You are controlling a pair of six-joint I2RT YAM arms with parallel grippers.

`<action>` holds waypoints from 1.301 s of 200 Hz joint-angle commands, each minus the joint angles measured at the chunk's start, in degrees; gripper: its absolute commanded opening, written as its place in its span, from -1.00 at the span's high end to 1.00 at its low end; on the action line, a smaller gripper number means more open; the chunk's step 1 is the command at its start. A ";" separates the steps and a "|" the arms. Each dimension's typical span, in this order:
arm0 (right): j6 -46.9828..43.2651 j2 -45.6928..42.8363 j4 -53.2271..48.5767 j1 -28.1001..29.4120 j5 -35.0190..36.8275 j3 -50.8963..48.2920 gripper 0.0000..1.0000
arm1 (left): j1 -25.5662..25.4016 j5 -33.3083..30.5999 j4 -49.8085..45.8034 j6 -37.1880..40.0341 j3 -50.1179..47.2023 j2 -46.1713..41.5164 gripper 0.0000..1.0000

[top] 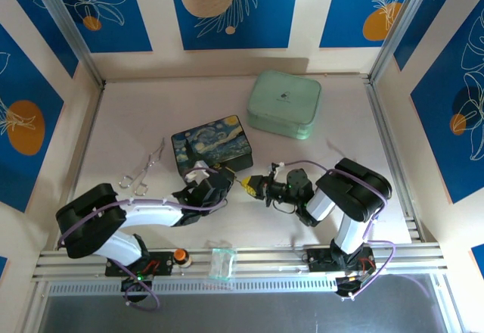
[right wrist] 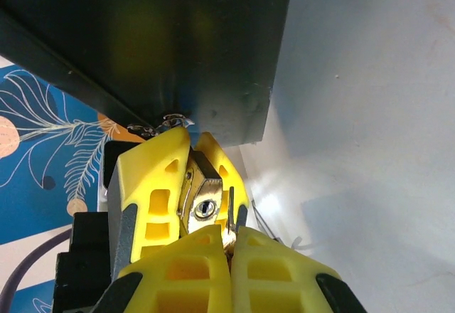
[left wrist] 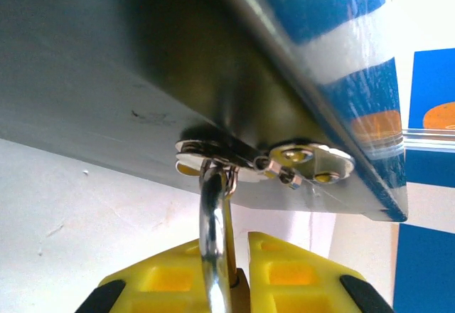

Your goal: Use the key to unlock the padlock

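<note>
Here, lock braced and key poised at the dark box's [top: 212, 144] near edge.
The left gripper [left wrist: 229, 256] is clamped on the padlock [right wrist: 202, 206], which hangs from the hasp [left wrist: 213, 149] on that edge, seemingly to steady it and face its keyhole outward. The right gripper [right wrist: 231, 238] is pinched tight on the key [right wrist: 231, 210], whose blade sits just beside the keyhole, not yet inserted.

Body of padlock [left wrist: 215, 245] mostly out of sight between fingers of left gripper [left wrist: 234, 252].
</note>
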 commanded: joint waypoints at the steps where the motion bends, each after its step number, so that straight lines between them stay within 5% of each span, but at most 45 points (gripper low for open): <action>1: -0.21 -2.00 0.43 0.49 2.02 0.68 1.00 | 0.36 -0.30 5.93 -2.47 0.08 -1.02 1.00; 260: -2.95 -5.31 0.41 2.61 5.32 0.28 1.00 | -0.80 1.69 9.53 -5.16 1.62 0.30 1.00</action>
